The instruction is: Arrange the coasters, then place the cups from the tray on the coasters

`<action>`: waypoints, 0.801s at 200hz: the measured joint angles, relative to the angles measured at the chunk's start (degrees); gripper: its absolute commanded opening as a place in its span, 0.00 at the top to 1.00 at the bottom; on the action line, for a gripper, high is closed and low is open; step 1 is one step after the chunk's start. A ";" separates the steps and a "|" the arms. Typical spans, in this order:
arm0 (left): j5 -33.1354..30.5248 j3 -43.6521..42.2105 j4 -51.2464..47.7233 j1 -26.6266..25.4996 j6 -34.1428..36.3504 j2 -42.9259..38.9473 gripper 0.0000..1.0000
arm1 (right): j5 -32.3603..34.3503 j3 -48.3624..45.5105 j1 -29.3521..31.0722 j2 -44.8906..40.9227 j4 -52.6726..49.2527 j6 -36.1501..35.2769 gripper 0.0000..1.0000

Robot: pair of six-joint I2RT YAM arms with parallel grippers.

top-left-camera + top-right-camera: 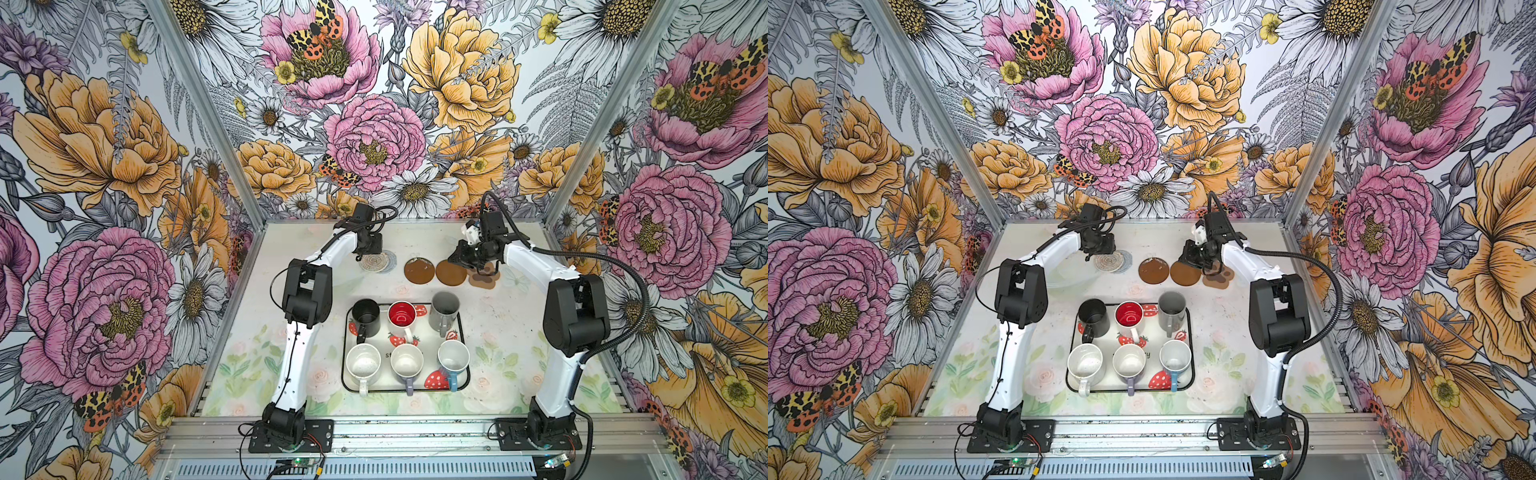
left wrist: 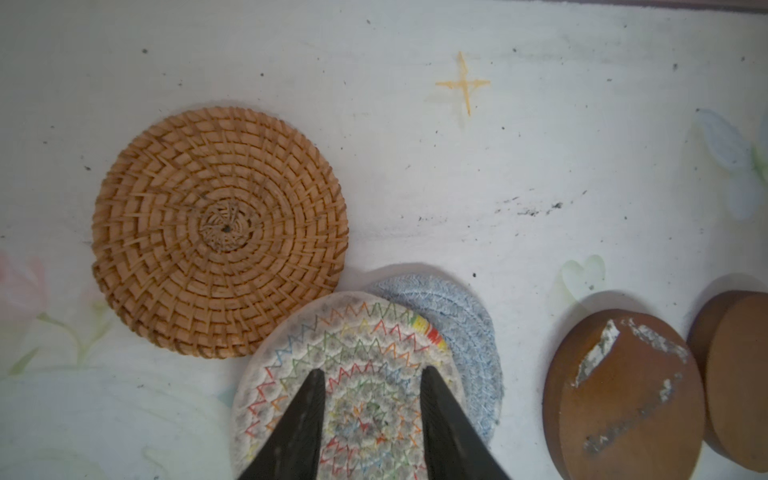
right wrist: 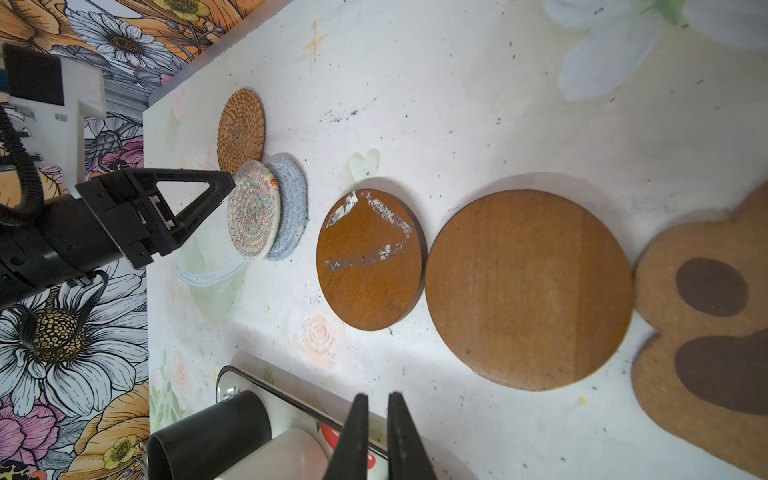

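Mats come first in this job, so we find both claws up at the far row. The six mugs [image 1: 402, 318] wait on the tray [image 1: 428, 337], back toward the arm bases from either claw.

The left claw [image 2: 373, 372] hangs over the cream woven mat [image 2: 357, 328]. Its fingers stand partly apart, with the mat's middle showing between them. We cannot tell whether they touch the mat or grip anything. That mat lies half on top of the grey-blue mat [image 2: 461, 324], which peeks out past one finger. We judge the claw is there to part the pair, so that each mat can take its own mug. The rattan mat [image 2: 220, 232] sits just beyond the fingertips, its edge at or very near the cream one.

The right claw [image 3: 378, 397] is almost closed, with only a thin slit between its fingers and nothing in it. The plain brown mat [image 3: 528, 286] lies flat just ahead of it. The scuffed brown mat [image 3: 368, 259] is farther on toward the left claw, and the paw mat [image 3: 665, 270] is close on the opposite side.

Bare table [image 2: 415, 166] opens beyond the left claw's fingertips, beside the rattan mat, which leaves room to slide a mat. The gap toward the scuffed brown mat looks tighter.
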 measured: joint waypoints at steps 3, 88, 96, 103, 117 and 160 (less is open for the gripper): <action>-0.04 0.00 -0.04 -0.04 0.15 0.09 0.64 | 0.02 0.20 0.11 0.28 0.02 0.00 0.87; -0.83 -6.86 2.78 0.37 1.22 -1.40 0.72 | -3.26 16.98 7.69 12.17 0.15 0.70 0.87; -0.83 -7.63 2.99 0.57 1.22 -1.86 0.72 | -3.67 18.58 8.22 13.46 0.15 0.94 0.87; -0.83 -8.24 3.10 0.79 1.22 -2.21 0.73 | -4.15 19.96 8.79 14.82 0.20 1.14 0.87; -0.83 -9.55 3.43 1.20 1.38 -2.97 0.78 | -4.94 22.40 9.62 17.14 0.04 1.60 0.87; -0.81 -13.97 5.05 1.44 1.64 -5.35 0.82 | -6.40 27.69 10.80 22.82 -0.07 2.64 0.88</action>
